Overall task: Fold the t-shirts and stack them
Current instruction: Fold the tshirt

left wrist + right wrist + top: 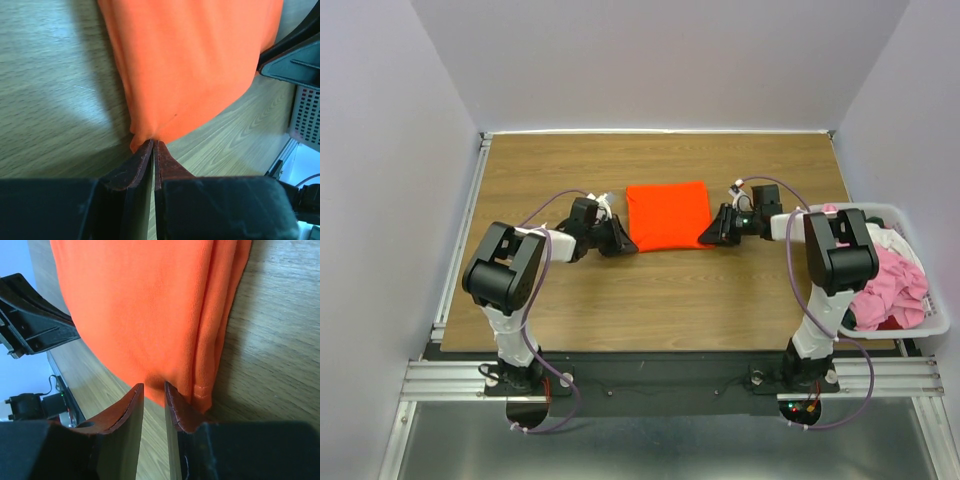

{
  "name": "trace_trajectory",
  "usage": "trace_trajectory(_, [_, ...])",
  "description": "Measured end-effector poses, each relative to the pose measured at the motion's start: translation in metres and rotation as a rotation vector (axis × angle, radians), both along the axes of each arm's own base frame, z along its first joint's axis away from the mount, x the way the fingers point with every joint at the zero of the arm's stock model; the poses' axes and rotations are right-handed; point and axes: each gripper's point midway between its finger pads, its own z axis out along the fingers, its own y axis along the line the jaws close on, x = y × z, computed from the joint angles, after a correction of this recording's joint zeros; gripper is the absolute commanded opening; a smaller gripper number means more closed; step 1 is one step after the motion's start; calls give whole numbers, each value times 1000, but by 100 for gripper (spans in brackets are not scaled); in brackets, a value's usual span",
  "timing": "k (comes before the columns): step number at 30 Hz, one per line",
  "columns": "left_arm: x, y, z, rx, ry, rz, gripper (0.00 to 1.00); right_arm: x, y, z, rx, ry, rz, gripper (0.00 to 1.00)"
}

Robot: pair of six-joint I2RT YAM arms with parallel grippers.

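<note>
One orange t-shirt (668, 214), one white bin (932, 326) of heaped shirts (898, 285) (uncountable), two end effectors: left (622, 239), right (713, 233).

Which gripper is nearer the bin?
Right. The right gripper is at the orange shirt's near right corner, on the bin's side; the left gripper is at the near left corner, with the whole shirt between it and the bin.

A folded orange t-shirt (668, 215) lies flat on the wood-grain table (660, 300).
</note>
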Motion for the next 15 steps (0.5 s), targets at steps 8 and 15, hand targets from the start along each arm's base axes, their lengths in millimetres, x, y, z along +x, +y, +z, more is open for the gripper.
trace_trajectory(8, [7,24,9,56,14,107,42,3,-13,26,-83,-51,-73,55])
trace_trajectory(15, [20,42,74,71,-102,259,82,15,-27,84,-154,-178,-161,66])
